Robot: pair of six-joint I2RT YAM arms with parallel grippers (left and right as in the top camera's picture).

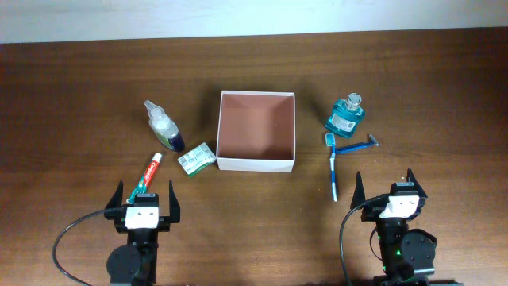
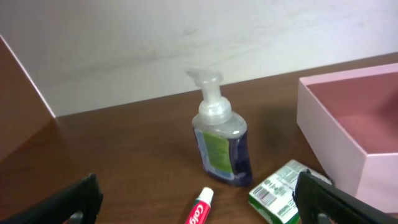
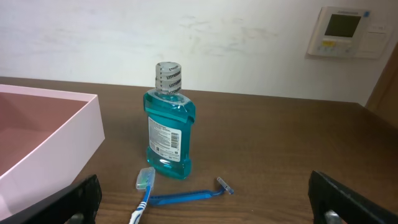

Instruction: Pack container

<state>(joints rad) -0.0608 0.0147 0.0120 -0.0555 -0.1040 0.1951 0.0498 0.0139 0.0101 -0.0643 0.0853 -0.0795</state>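
At the desk (image 1: 71, 95) centre, the container (image 1: 256, 165) is sitting empty; left claw (image 1: 147, 193) and right claw (image 1: 385, 187) are both gaping wide, gripping nothing; packing is probably just starting; the next move is calling for grasping the toothpaste (image 1: 148, 173) left of the container.

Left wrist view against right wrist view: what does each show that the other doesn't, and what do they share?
Only the left wrist view shows the soap pump bottle, upright, the toothpaste tube and the green-and-white packet near the container. Only the right wrist view shows the teal mouthwash bottle, upright, with the toothbrush and blue razor lying in front of it, and a wall control panel. Both show one side of the open container, the brown table and the pale wall.
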